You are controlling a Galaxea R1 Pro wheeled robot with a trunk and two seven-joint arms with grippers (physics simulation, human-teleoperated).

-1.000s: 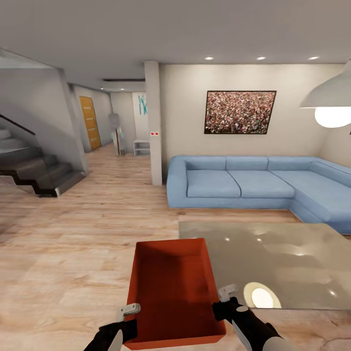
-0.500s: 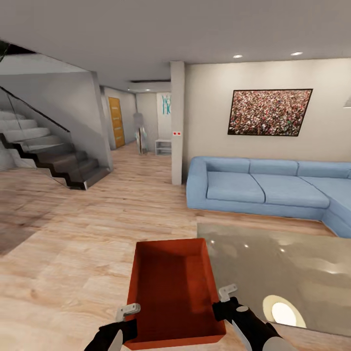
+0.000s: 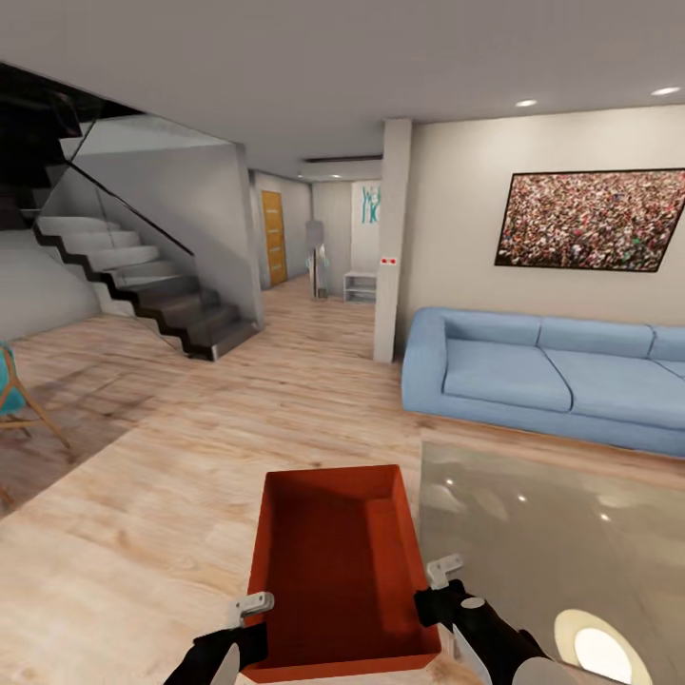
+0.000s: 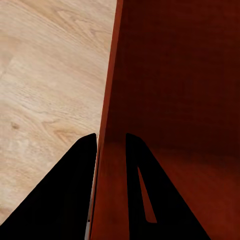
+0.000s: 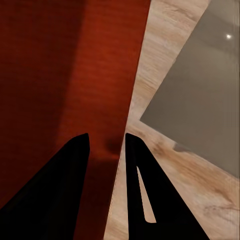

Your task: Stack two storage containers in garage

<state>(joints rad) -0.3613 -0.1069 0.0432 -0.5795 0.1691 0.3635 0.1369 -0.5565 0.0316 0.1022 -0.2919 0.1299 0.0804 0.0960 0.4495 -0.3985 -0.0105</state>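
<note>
One red-orange open-top storage container [image 3: 338, 571] is held up in front of me over the light wood-plank floor of the living room. My left gripper [image 3: 252, 609] is shut on its left wall, seen close as a thin red edge [image 4: 107, 150] between the dark fingers. At the opposite side, my right gripper [image 3: 438, 578] is shut on the right wall [image 5: 117, 145]. The bin looks empty inside.
A glass coffee table [image 3: 552, 542] lies close on the right. Behind it stands a blue sofa [image 3: 542, 376]. A pillar [image 3: 388, 243], a dark staircase [image 3: 162, 295] and a hallway with an orange door [image 3: 273, 238] lie ahead. A teal chair [image 3: 14, 400] is at the far left.
The whole view has swung to the left: sofa, picture and table slid right, the staircase came further into view, a teal chair appeared. Container and grippers stay put relative to me.
</note>
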